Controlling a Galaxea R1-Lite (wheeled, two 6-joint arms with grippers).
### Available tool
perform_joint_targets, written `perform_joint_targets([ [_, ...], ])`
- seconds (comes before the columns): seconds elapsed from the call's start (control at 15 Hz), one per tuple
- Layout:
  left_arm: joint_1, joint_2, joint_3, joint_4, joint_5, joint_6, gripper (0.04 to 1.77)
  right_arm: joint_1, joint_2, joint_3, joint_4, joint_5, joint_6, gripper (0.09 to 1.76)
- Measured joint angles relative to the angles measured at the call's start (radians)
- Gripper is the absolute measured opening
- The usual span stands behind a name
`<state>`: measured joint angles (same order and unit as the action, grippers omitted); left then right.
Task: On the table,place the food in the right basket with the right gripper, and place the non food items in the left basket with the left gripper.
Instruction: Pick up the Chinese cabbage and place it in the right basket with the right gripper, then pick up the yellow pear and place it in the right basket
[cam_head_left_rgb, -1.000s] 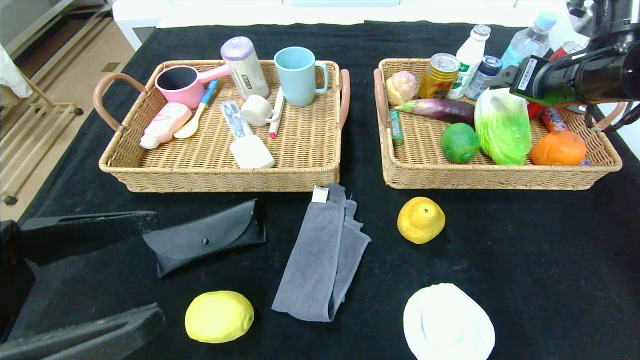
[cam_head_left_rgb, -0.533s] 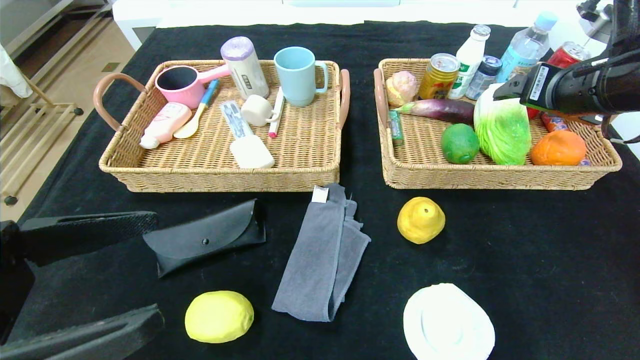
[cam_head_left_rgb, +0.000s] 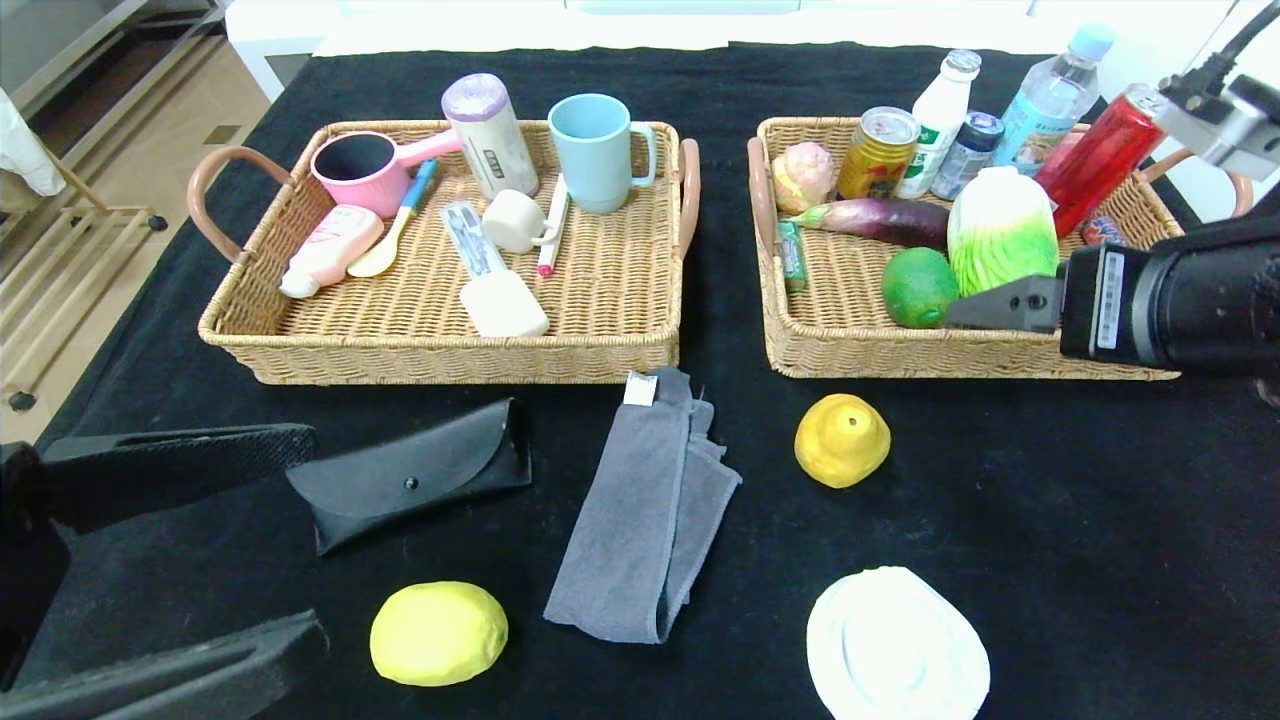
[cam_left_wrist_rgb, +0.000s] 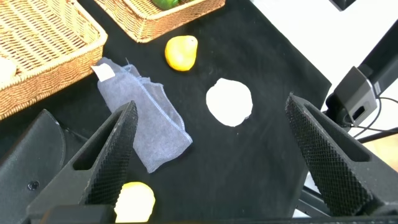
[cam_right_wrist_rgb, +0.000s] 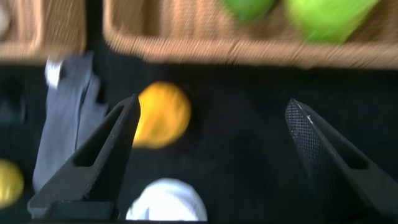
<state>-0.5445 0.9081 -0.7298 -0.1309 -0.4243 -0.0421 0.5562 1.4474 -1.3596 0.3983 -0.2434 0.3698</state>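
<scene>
The left gripper (cam_head_left_rgb: 150, 540) sits at the near left corner of the black table (cam_head_left_rgb: 1050, 480), its fingers spread wide with nothing between them. Just to its right lies a black glasses case (cam_head_left_rgb: 410, 485), close to the upper finger but not touching it, and nearer the front edge a yellow lemon (cam_head_left_rgb: 438, 632). Behind them the left basket (cam_head_left_rgb: 440, 355) holds a pink pot (cam_head_left_rgb: 362, 168), a blue mug (cam_head_left_rgb: 597, 150) and other household items. A grey cloth (cam_head_left_rgb: 648, 515) stretches across the middle of the table, its far end touching the left basket's front wall. To its right sits a yellow pear-shaped fruit (cam_head_left_rgb: 842, 439), and nearer still a white plate (cam_head_left_rgb: 897, 645). The right basket (cam_head_left_rgb: 960, 350) holds an eggplant (cam_head_left_rgb: 880, 218), a lime (cam_head_left_rgb: 919, 287), a cabbage (cam_head_left_rgb: 1000, 243), a red can (cam_head_left_rgb: 1100, 158) and bottles. The right gripper (cam_right_wrist_rgb: 211, 155) hovers at the front wall of that basket, jaws wide apart and empty; in the right wrist view the pear-shaped fruit (cam_right_wrist_rgb: 160, 115) lies below and just beside one finger, with the plate (cam_right_wrist_rgb: 166, 200) nearer.
</scene>
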Motion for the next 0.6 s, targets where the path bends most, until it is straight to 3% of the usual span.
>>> perform_joint_targets([
  [0.27, 0.0, -0.002, 0.0, 0.004, 0.0, 0.0, 1.72, 0.111, -0.036, 0.114, -0.003, 0.001, 0.004, 1.7],
  [0.6, 0.0, -0.005, 0.0, 0.005, 0.0, 0.004, 1.72, 0.17, 0.037, 0.113, -0.081, -0.004, 0.008, 1.7],
])
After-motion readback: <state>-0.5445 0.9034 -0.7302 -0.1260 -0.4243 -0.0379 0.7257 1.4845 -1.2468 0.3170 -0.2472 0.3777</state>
